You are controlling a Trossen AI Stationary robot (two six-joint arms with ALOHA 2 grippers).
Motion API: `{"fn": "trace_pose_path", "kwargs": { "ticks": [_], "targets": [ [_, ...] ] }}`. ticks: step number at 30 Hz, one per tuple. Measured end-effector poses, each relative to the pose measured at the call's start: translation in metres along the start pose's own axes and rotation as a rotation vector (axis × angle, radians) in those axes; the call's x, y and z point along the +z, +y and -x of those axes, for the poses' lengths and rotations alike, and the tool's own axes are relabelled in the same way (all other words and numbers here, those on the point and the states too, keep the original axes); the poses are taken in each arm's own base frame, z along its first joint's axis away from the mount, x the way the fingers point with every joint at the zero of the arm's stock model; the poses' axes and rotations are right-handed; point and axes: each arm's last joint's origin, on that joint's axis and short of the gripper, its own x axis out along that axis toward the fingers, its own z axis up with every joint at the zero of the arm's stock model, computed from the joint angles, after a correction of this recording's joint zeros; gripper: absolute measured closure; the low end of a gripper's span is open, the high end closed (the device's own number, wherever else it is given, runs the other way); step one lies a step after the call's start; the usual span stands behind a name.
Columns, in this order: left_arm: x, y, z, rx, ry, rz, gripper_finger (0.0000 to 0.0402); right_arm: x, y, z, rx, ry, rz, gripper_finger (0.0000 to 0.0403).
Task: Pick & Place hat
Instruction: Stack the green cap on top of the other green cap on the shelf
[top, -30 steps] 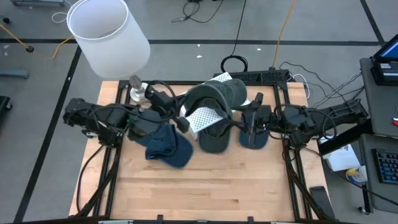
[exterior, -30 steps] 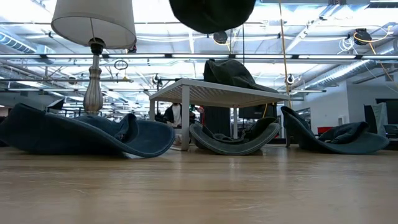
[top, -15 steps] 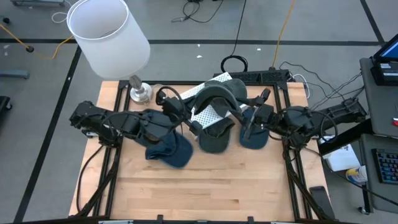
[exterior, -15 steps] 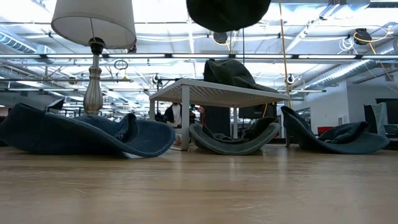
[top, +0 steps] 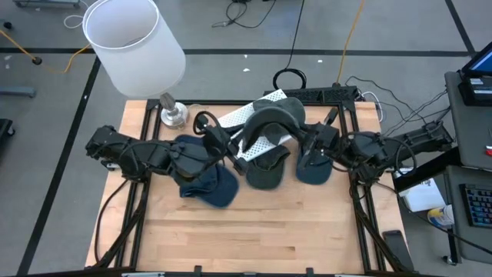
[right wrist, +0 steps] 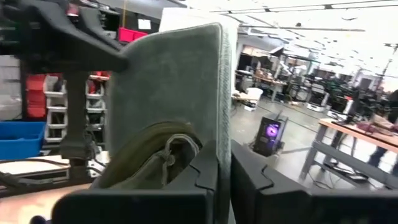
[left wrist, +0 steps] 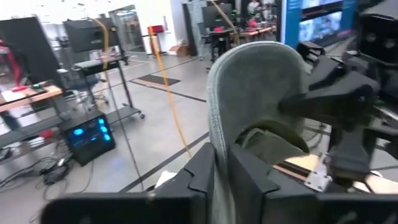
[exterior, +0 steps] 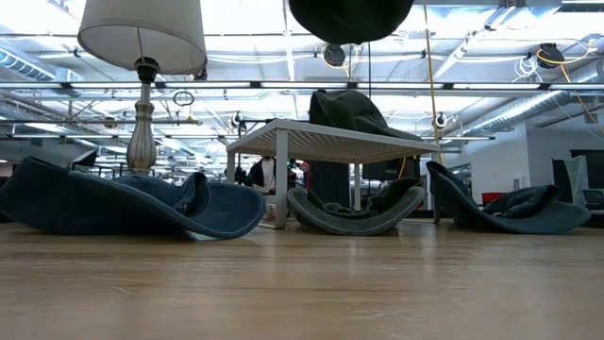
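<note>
A grey-green hat [top: 270, 121] hangs high over the white perforated stand [top: 247, 143]. In the low view its rounded underside [exterior: 349, 19] shows at the top. My left gripper [left wrist: 222, 177] is shut on the hat from the left. My right gripper [right wrist: 224, 168] is shut on it from the right. Another dark hat [exterior: 349, 110] rests on the stand's top [exterior: 330, 140]. A blue hat [top: 204, 182] and two dark hats [top: 265, 171] [top: 314, 167] lie on the table, brims down. My left gripper pinches the hat's brim edge [left wrist: 219, 140] between its two fingers, coming level from the table's left. The hat is lifted clear of the stand. My right gripper pinches the opposite brim edge [right wrist: 225, 134] between its two fingers, coming level from the table's right. The brim stands upright in the hold.
A lamp with a white shade [top: 134, 46] stands at the table's far left corner, its base [top: 172, 115] on the table. Black frame rails [top: 138, 208] run along the table's sides. Bare wood [top: 246, 231] lies toward the near edge.
My left gripper has carried the hat toward the table's right. My right gripper has risen from above the right dark hat to the held hat's brim and taken hold of it.
</note>
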Motion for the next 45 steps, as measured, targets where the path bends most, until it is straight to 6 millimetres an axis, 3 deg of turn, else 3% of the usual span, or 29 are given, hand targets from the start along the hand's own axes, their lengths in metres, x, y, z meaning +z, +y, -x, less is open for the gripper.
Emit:
{"fn": "trace_pose_path", "kwargs": {
  "ticks": [10,15,21,31,39,45],
  "targets": [
    [-0.001,0.006,0.015,-0.113,0.061,0.039,0.0264,0.016,-0.023,0.015,-0.029,-0.071,-0.006,0.0398],
    [0.001,0.029,0.021,-0.101,0.125,0.147,0.0232,0.025,-0.041,0.029,-0.019,-0.114,-0.001,0.0399],
    [0.003,0.053,0.022,-0.167,0.216,0.258,0.0201,0.033,-0.060,0.048,0.132,-0.209,0.008,0.0399],
    [0.011,0.073,0.020,-0.300,0.275,0.361,0.0192,0.040,-0.076,0.072,0.432,-0.383,0.059,0.0399],
    [0.018,0.073,0.013,-0.437,0.278,0.480,0.0192,0.048,-0.071,0.078,0.665,-0.598,0.112,0.0399],
    [0.028,0.075,0.006,-0.602,0.268,0.587,0.0192,0.057,-0.065,0.077,0.739,-0.781,0.140,0.0399]
  ]
}}
